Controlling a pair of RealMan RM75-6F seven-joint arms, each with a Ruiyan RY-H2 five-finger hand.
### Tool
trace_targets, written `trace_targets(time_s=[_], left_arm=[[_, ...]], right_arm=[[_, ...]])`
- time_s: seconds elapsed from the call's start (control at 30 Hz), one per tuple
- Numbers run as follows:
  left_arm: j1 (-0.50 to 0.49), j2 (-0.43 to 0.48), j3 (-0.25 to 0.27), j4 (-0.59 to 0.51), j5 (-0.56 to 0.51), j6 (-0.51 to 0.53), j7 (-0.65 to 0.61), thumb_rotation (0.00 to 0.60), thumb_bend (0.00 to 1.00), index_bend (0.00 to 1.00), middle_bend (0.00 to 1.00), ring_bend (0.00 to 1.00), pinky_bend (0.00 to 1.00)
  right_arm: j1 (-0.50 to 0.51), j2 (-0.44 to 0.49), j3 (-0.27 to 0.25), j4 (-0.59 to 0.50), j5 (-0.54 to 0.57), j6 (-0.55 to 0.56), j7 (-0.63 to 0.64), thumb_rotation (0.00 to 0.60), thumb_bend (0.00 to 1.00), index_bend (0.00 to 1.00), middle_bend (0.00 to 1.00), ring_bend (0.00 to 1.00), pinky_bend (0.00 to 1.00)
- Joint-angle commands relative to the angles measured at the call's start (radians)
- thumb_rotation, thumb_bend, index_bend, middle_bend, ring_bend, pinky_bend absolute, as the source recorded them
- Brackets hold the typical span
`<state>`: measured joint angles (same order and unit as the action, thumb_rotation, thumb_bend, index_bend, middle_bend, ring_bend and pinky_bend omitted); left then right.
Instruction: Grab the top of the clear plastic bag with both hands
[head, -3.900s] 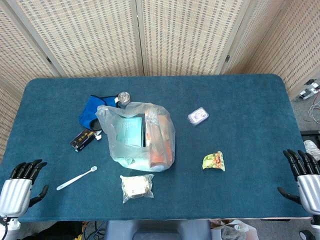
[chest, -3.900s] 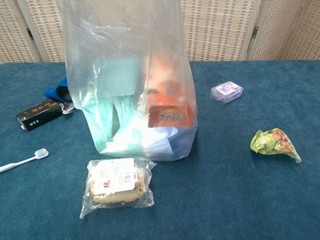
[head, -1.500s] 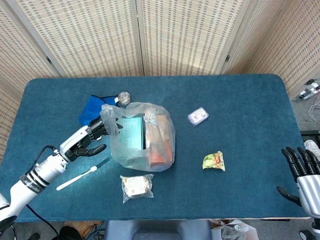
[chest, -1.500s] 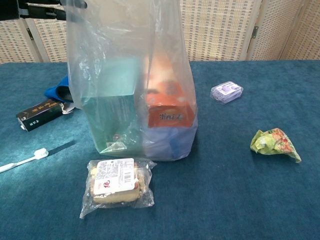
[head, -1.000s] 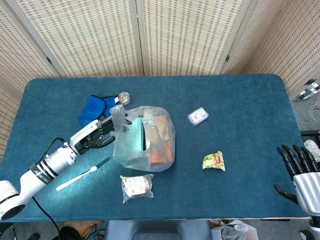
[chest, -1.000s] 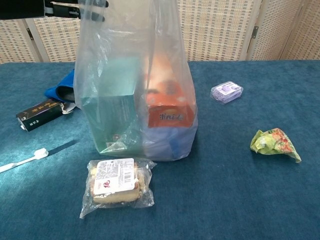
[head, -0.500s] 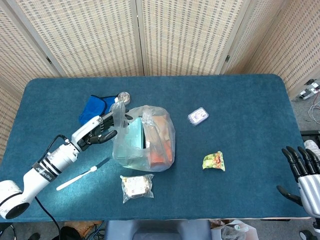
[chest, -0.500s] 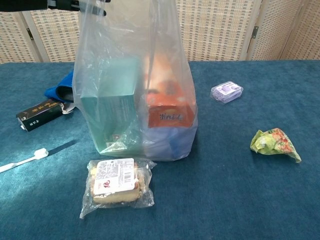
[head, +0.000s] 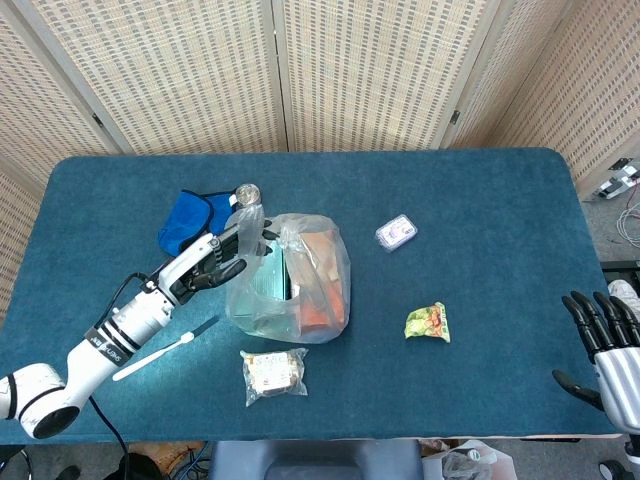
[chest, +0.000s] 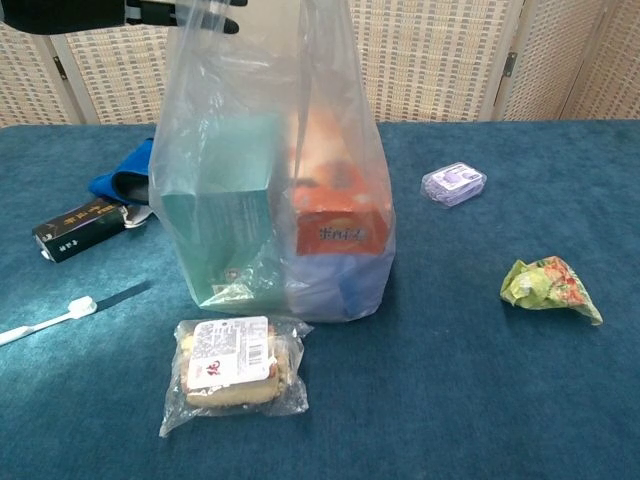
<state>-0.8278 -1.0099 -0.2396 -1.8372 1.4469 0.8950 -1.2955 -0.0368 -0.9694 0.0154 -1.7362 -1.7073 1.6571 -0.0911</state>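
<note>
**A:** What has just changed?

**B:** The left hand (head: 222, 262) has reached in from the near-left edge of the table to the top left edge of the clear plastic bag (head: 290, 275). A few seconds ago it rested by the table's near corner. The bag's left side has been drawn in and lifted a little. I judge half the task is nearly in hand.

**A:** Is it holding the bag?

**B:** Its dark fingers lie against the bag's upper left flap, partly curled. Whether they have closed on the plastic, I cannot tell. The chest view shows only dark fingertips at the top edge.

**A:** And the other hand?

**B:** The right hand (head: 608, 352) sits at the near-right corner, fingers spread, holding nothing, well apart from the bag. It would have to come over to finish the job.

**A:** Where is the bag, and how does it stand?

**B:** On the blue table (head: 480, 220), left of centre. It stands upright, long axis vertical, mouth pointing up. Inside are a teal box (chest: 220, 190) on the left and an orange box (chest: 335, 205) on the right.
</note>
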Motion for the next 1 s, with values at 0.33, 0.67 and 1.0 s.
trace_targets(time_s=[0.33, 0.67, 1.0], left_arm=[[-0.009, -0.037, -0.007, 0.065, 0.098, 0.05, -0.262, 0.294, 0.25, 0.14, 0.19, 0.23, 0.27], [-0.023, -0.049, 0.014, 0.078, 0.108, 0.041, -0.325, 0.3, 0.25, 0.14, 0.19, 0.23, 0.33], [-0.033, -0.049, 0.02, 0.066, 0.105, 0.038, -0.31, 0.297, 0.25, 0.14, 0.19, 0.23, 0.33]], right_arm=[[0.011, 0.002, 0.005, -0.013, 0.003, -0.013, -0.009, 0.6, 0.07, 0.01, 0.08, 0.0, 0.08], [0.055, 0.006, 0.024, -0.04, -0.022, -0.046, -0.024, 0.6, 0.07, 0.01, 0.08, 0.0, 0.08], [0.19, 0.028, 0.106, -0.149, -0.086, -0.137, -0.111, 0.6, 0.07, 0.01, 0.08, 0.0, 0.08]])
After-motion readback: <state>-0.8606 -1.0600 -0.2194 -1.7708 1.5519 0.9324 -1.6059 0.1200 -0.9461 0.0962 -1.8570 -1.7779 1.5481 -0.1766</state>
